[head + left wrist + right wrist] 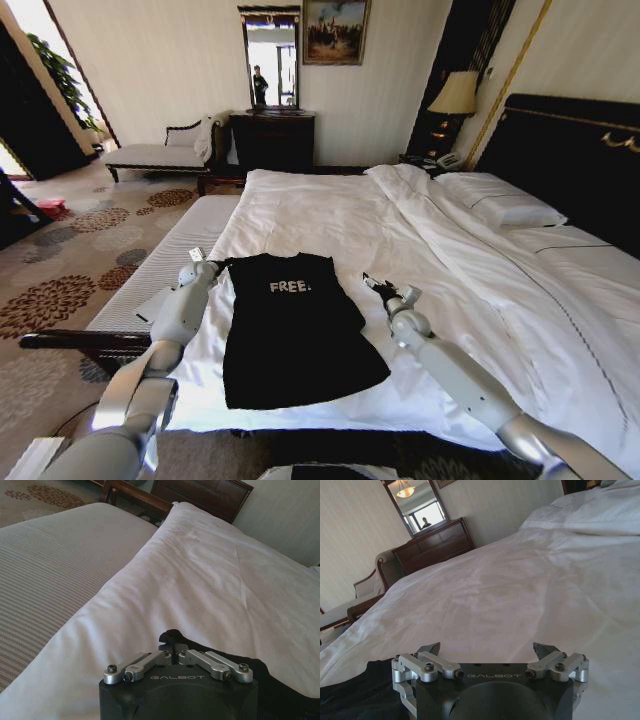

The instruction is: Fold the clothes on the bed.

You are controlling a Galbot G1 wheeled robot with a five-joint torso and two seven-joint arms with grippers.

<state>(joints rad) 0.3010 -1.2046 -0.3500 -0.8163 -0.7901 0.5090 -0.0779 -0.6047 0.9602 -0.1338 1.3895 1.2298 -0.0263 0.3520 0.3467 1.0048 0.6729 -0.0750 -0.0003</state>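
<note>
Item: 1 black short-sleeved T-shirt [298,330], white "FREE." lettering, lying flat at lower centre of frame on the white-sheeted double bed [330,215]. Left gripper [208,264], fingers pinched on the shirt's shoulder corner. Right gripper [384,290], fingers spread wide, hovering just beside the opposite shoulder (holding nothing). Risk: a 1-sided lift would likely skew the fold or drag soft fabric.

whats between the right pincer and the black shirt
Only bare white duvet: in the head view the open right pincer sits just off the black T-shirt.
</note>
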